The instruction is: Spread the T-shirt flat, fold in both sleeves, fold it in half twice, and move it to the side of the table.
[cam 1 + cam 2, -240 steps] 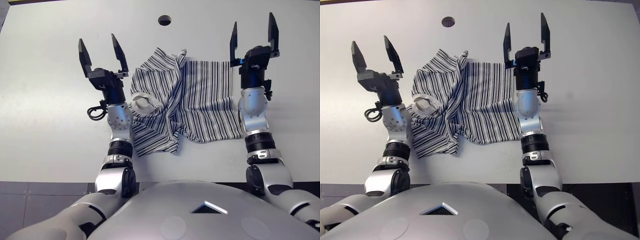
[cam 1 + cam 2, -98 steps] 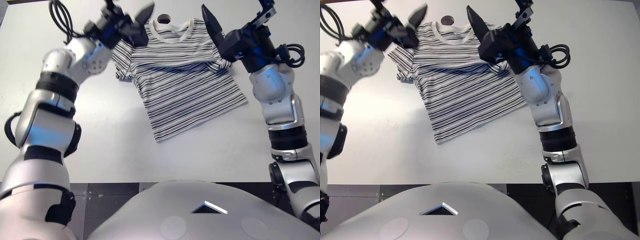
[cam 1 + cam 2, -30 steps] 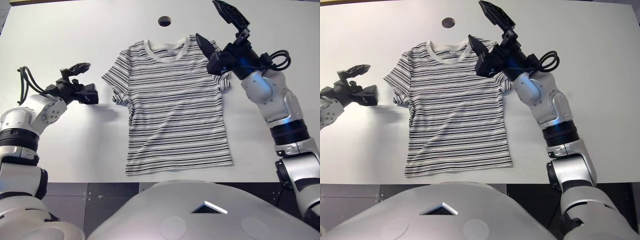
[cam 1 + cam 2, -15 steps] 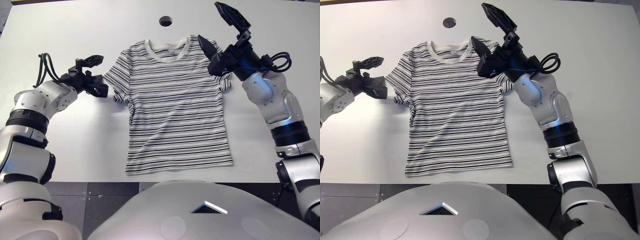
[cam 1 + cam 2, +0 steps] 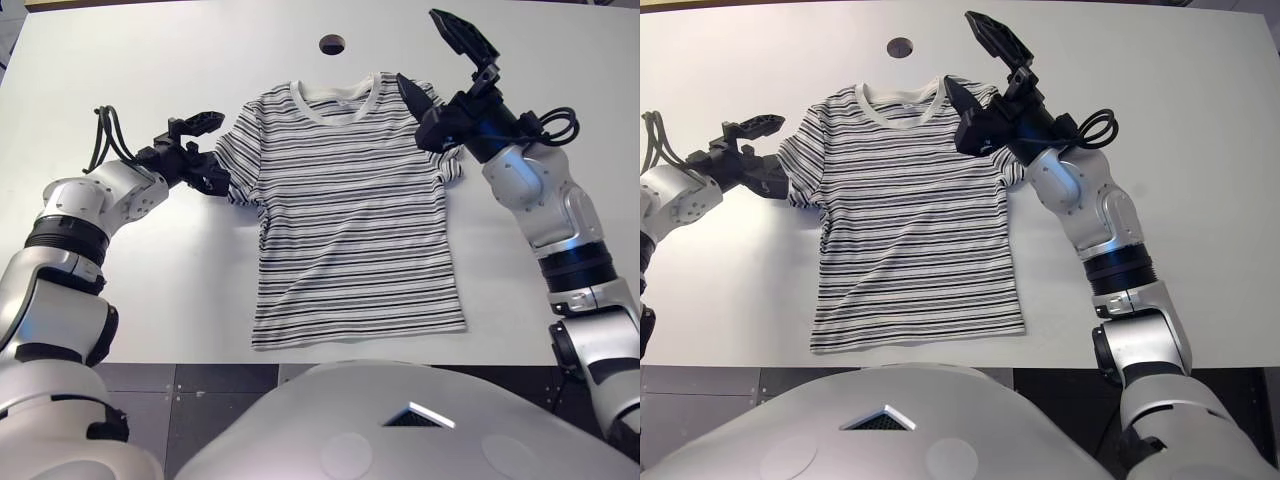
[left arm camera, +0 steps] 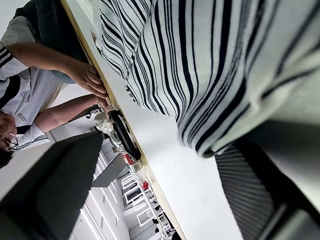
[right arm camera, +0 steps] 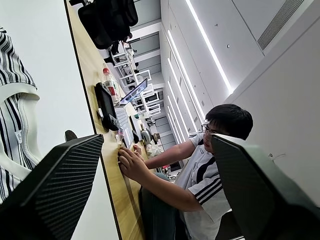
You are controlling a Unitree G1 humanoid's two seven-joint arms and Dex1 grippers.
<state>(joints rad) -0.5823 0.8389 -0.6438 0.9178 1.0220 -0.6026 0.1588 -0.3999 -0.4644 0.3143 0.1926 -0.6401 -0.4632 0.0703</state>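
Note:
The black-and-white striped T-shirt (image 5: 352, 210) lies spread flat on the white table (image 5: 130, 290), collar toward the far side. My left gripper (image 5: 222, 152) is open at the edge of the shirt's left sleeve (image 5: 236, 165). In the left wrist view the sleeve's striped cloth (image 6: 200, 75) lies by the tip of one finger. My right gripper (image 5: 417, 45) is open and tilted up, just above the shirt's right shoulder, near the right sleeve (image 5: 447, 165). In the right wrist view the white collar (image 7: 15, 125) shows past one of the fingers (image 7: 55, 190).
A round dark hole (image 5: 331, 43) sits in the table just beyond the collar. Bare table stretches to both sides of the shirt. The shirt's hem (image 5: 360, 333) lies close to the table's near edge.
The crumpled shirt has been pulled out flat. Over the last second my left gripper has moved right across the table to the left sleeve's edge. The right gripper has barely moved.

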